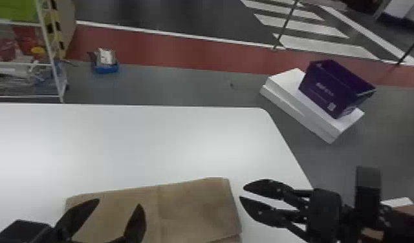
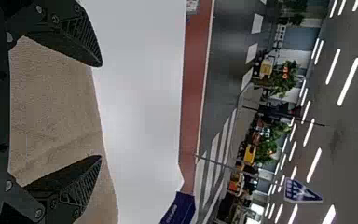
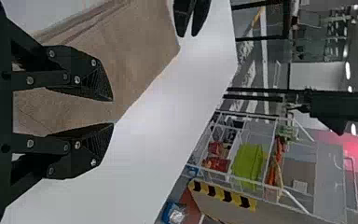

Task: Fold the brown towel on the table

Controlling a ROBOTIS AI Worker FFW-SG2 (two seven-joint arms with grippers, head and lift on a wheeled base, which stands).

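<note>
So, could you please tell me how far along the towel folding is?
The brown towel shows layered edges near its right side, so one fold looks done. Nothing is held: left hand and right hand are open. The layers look uneven, so straightening or another fold probably remains.

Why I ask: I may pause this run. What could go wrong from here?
The left tool, open over the towel, might pinch only one layer. The right tool, open near the towel's right edge, could miss it or push it askew. Uneven layers at the near side may slip.
</note>
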